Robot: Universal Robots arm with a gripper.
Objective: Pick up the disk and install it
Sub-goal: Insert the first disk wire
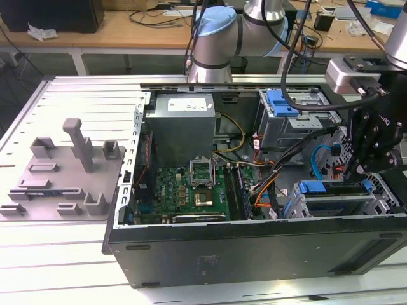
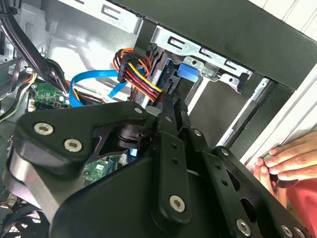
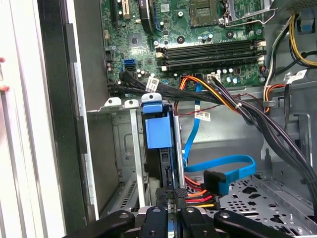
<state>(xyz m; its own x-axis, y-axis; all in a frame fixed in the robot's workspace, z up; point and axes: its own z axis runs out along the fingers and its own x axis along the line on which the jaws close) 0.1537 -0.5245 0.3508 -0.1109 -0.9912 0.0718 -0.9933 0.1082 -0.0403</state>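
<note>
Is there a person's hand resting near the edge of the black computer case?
Yes: in the second wrist view, a person's hand rests with its fingers on the pale surface right beside the black computer case.

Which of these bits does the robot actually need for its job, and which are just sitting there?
Part of the job:
- the disk, with its blue frame, standing on edge in the metal bay
- the pincer, right at the disk

Just lying about:
- power supply box
- motherboard
- grey moulded tray, outside the case
- a person's hand on the pale surface beside the case
</note>
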